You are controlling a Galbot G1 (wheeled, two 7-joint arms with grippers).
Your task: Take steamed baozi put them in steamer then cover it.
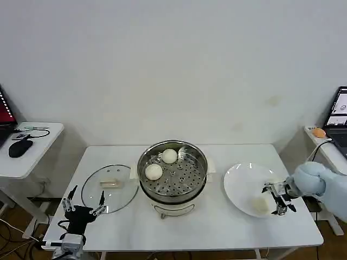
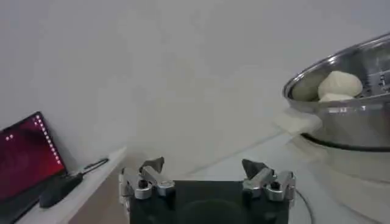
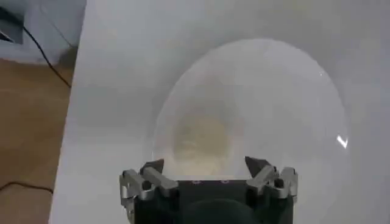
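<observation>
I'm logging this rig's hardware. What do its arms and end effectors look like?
The right arm has a rounded pale blue-grey shell. Its right end effector has a black body, silver metal knuckles and dark pointed fingertips. The left end effector has the same build: black palm block, silver linkages with round bolts, dark tips, on a silver wrist.
</observation>
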